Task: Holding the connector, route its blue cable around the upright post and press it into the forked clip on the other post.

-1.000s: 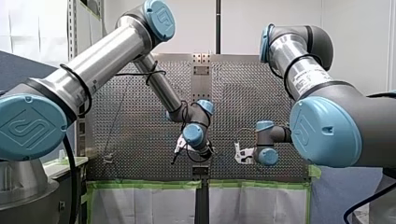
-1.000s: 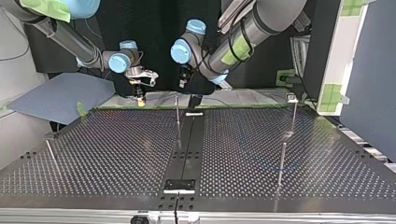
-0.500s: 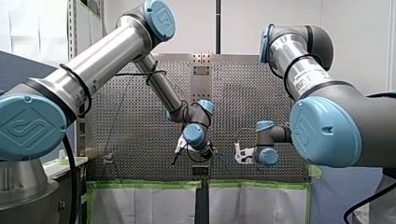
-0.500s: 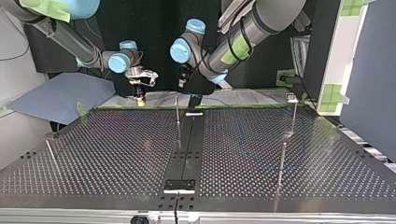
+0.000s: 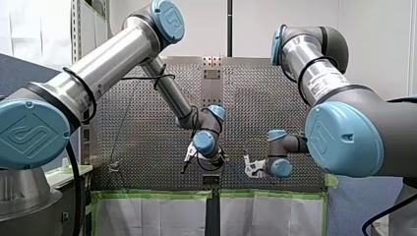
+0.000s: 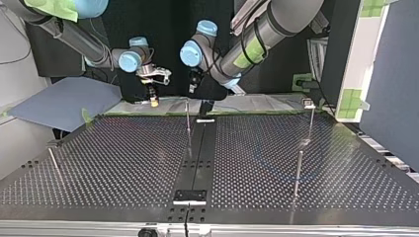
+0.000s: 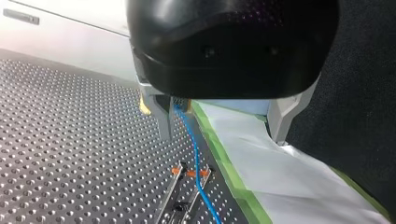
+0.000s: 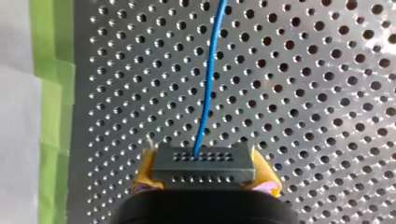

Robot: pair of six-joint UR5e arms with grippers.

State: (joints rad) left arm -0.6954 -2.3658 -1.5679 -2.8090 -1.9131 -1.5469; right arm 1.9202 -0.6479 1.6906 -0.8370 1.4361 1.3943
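Note:
In the right wrist view my right gripper [image 8: 205, 173] is shut on a black connector [image 8: 203, 164], with a yellow pad [image 8: 145, 173] on each side of it. The blue cable [image 8: 208, 79] leaves the connector and runs ahead over the perforated table. In the top view this gripper [image 6: 154, 98] hangs above the far table edge, left of a thin upright post [image 6: 187, 116]. My left gripper [image 7: 223, 139] is open with nothing between its metal fingers [image 7: 163, 119]. The blue cable [image 7: 194, 154] passes beside one finger down to a small orange-tipped holder [image 7: 189, 173]. My left gripper [image 6: 192, 87] hangs just right of the post.
A black rail [image 6: 197, 148] runs down the middle of the table. More thin posts stand at the top view's right [image 6: 311, 118] [image 6: 298, 173] and left [image 6: 54, 165]. Green tape [image 7: 224, 158] and white sheeting line the table's far edge. A grey-blue board [image 6: 64, 101] lies beyond the left corner.
My right gripper, still shut on the connector, has moved to the right in the top view, closer to my left gripper and the post. My left arm has stayed put.

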